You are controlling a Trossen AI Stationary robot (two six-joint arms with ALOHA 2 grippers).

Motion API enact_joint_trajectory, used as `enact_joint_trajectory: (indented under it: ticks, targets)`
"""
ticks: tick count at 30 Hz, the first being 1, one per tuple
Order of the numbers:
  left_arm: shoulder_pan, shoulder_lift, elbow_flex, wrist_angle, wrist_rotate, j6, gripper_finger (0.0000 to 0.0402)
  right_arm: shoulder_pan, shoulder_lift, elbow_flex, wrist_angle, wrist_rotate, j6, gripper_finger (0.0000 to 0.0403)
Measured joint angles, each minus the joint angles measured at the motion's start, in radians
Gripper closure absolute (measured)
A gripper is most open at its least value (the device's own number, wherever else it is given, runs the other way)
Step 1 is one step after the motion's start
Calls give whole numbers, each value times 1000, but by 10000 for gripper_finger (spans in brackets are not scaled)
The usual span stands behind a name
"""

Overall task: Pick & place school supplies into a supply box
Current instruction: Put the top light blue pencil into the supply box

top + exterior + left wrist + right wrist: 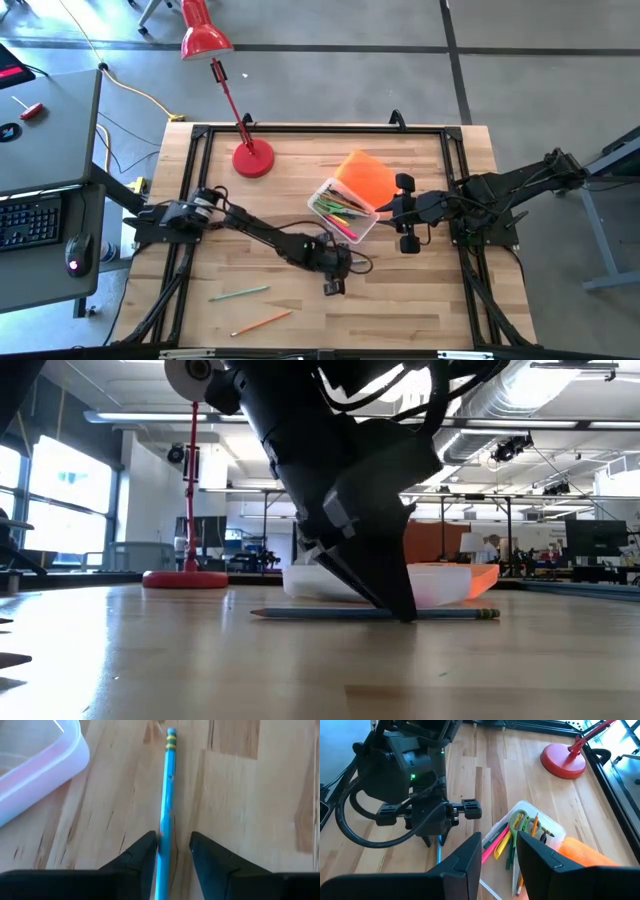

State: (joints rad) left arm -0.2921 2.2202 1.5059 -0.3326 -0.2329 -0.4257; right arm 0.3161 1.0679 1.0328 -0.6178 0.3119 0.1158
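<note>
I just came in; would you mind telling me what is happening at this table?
The left gripper is down at the tabletop, fingers open on either side of a blue pencil lying beside the clear supply box, which already holds pens and scissors. The right gripper waits open at the box's far side. Two more pencils lie loose on the table.

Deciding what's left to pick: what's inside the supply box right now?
The supply box holds green-handled scissors, a yellow marker, a pink marker and orange pencils. Its far end is next to the right tool and orange lid.
</note>
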Motion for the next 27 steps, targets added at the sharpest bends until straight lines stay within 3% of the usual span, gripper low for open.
enact_joint_trajectory:
  ticks: [7,16,22,27]
  targets:
    - [-45,15,-55,92,-102,-142,259,0,0,0,-1,0,0,300]
    - [-104,14,-244,386,-254,-234,262,0,0,0,-6,0,-3,300]
    - [-93,17,-277,444,-246,-249,262,0,0,0,-6,0,-6,300]
    - [-61,26,-277,469,-186,-92,261,0,0,0,-6,0,-30,300]
